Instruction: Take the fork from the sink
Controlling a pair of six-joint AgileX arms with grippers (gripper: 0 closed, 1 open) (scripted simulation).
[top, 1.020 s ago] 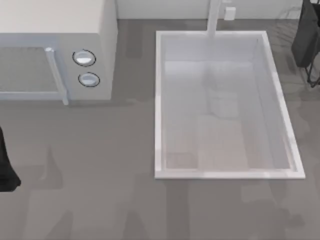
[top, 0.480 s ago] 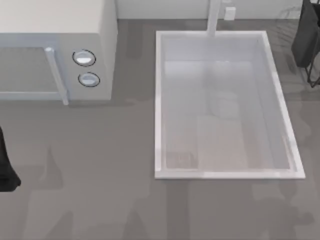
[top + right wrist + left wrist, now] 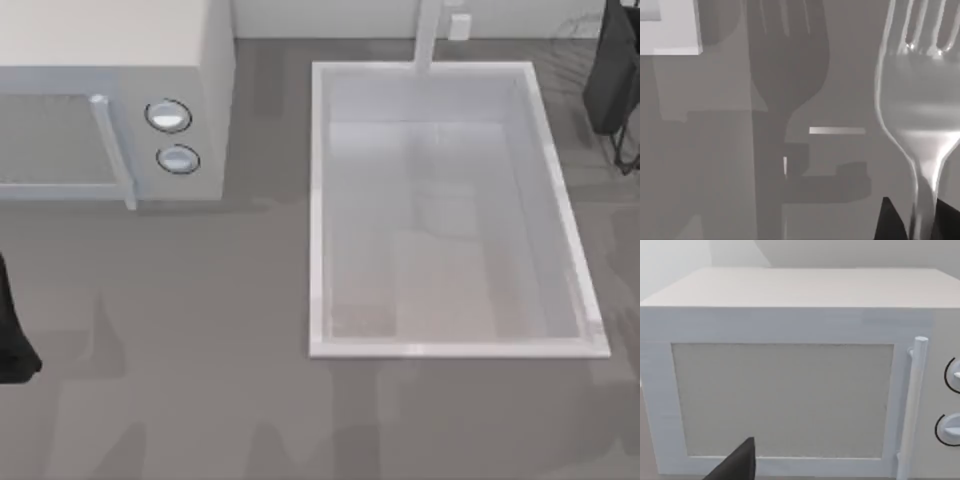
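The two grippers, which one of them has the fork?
The right gripper: the fork has its handle clamped between the dark fingers, tines pointing away. The left arm sits parked at the top view's left edge, facing the microwave.

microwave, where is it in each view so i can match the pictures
Top view: microwave at top left, left of the sink.
Left wrist view: microwave front-on, close up.
Right wrist view: the fork over grey table instead.
Shared landmark: door handle, with two knobs beside it.
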